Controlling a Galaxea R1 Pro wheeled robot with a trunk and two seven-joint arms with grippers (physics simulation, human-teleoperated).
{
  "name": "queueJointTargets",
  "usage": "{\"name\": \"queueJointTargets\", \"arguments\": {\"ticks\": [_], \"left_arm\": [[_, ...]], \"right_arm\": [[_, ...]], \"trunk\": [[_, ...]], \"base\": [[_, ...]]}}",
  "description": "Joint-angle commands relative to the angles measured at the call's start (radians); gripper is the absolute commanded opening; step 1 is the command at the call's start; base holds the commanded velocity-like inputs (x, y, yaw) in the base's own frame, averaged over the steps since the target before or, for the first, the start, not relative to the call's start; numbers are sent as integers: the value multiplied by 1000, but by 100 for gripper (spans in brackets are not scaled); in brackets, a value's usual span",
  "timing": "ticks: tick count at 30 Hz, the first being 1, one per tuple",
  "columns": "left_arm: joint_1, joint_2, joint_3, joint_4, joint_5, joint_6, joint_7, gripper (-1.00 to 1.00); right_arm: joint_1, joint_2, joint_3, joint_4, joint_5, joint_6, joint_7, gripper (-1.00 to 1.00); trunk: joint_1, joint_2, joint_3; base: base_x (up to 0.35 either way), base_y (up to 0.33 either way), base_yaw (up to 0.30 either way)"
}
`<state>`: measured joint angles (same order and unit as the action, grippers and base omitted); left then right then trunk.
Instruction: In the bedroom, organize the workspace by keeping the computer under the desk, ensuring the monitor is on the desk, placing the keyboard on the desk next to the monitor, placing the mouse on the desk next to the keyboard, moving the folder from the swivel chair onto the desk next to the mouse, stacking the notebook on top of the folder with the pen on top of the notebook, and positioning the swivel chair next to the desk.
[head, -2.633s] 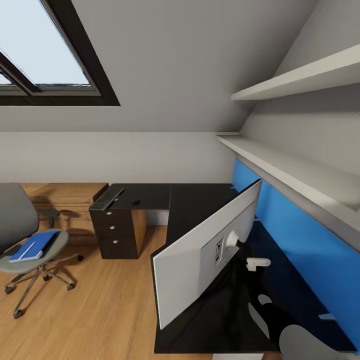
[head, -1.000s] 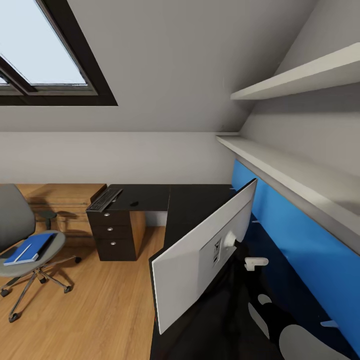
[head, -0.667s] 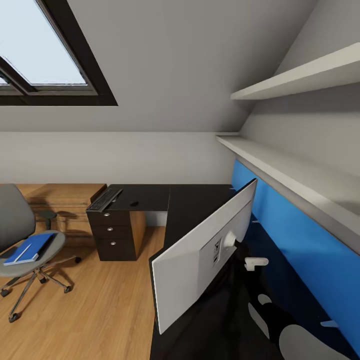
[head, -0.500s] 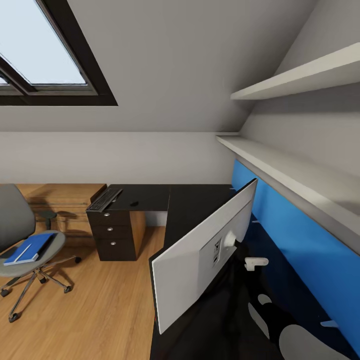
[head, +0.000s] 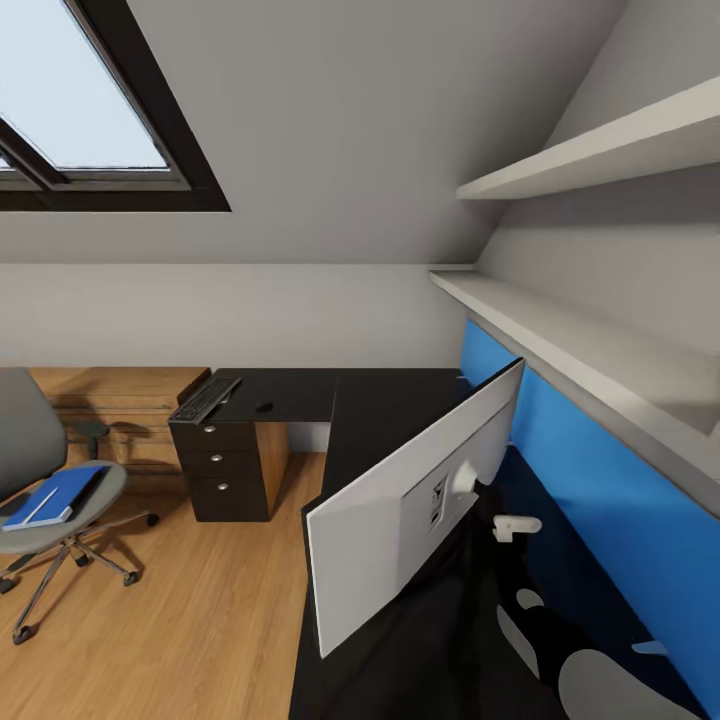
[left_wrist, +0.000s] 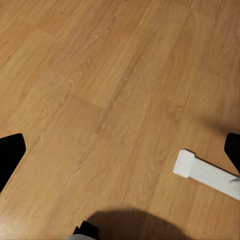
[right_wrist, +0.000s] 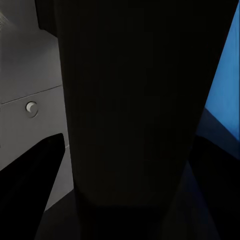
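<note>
Shifting slightly since 0.5 s ago, the head camera is now framing the long black-topped L-shaped counter (head: 385, 405) and tilted white-backed monitor (head: 400, 505) held over it. Left, the grey swivel chair (head: 40, 470) is carrying the blue folder (head: 55, 493). Farther along the counter, the dark keyboard (head: 205, 398) and small mouse (head: 264, 407) are lying apart. Left gripper (left_wrist: 120, 150) fingers are standing spread over the wood floor (left_wrist: 100, 90); the right gripper's state I cannot tell.

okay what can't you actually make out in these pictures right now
- Wide monitor, head view: only its white back shows; the screen faces away.
- Bright blue folder on the grey swivel chair, head view: notebook and pen too small to separate.
- Right wrist view: a dark upright block hides what lies beyond.
</note>
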<state>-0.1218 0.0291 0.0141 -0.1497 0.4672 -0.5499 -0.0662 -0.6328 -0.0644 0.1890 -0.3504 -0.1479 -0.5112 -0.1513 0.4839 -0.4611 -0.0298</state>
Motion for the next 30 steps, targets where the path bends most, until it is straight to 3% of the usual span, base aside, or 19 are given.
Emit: {"name": "queueJointTargets", "arguments": {"ticks": [1, 30], "left_arm": [[-1, 0, 1, 1, 7, -2, -7, 100], [-1, 3, 3, 1, 7, -2, -6, 100]], "right_arm": [[-1, -2, 23, 2, -18, -4, -5, -100], [-1, -2, 23, 2, -18, -5, -5, -100]], "trunk": [[1, -2, -2], [1, -2, -2]], "base": [[0, -14, 0], [28, -27, 0]]}}
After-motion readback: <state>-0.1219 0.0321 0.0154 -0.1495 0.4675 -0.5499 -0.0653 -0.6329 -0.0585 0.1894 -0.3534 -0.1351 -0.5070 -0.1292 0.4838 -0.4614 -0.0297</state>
